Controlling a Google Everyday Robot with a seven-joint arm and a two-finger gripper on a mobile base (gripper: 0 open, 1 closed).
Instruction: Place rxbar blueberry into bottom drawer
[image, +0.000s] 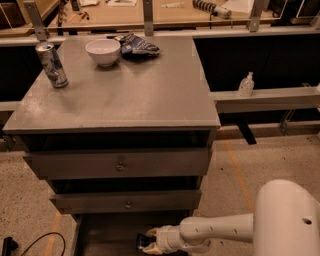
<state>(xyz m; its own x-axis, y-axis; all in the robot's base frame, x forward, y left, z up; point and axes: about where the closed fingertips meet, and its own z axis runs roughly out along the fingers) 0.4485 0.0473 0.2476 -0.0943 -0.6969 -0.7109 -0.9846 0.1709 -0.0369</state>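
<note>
The bottom drawer (100, 235) is pulled out at the foot of the grey cabinet, and its dark inside shows. My gripper (149, 241) reaches into it from the right, low over the drawer floor. The rxbar blueberry (142, 242), a small dark navy bar, sits between the fingertips (152, 232) at the gripper's left end. The gripper is shut on the bar. I cannot tell whether the bar touches the drawer floor.
The two upper drawers (120, 164) with round knobs are closed. On the cabinet top (130, 95) stand a can (52, 65), a white bowl (103, 52) and a blue-and-white snack bag (136, 46). A ledge with a bottle (245, 85) runs on the right. A black cable (35, 242) lies on the floor at left.
</note>
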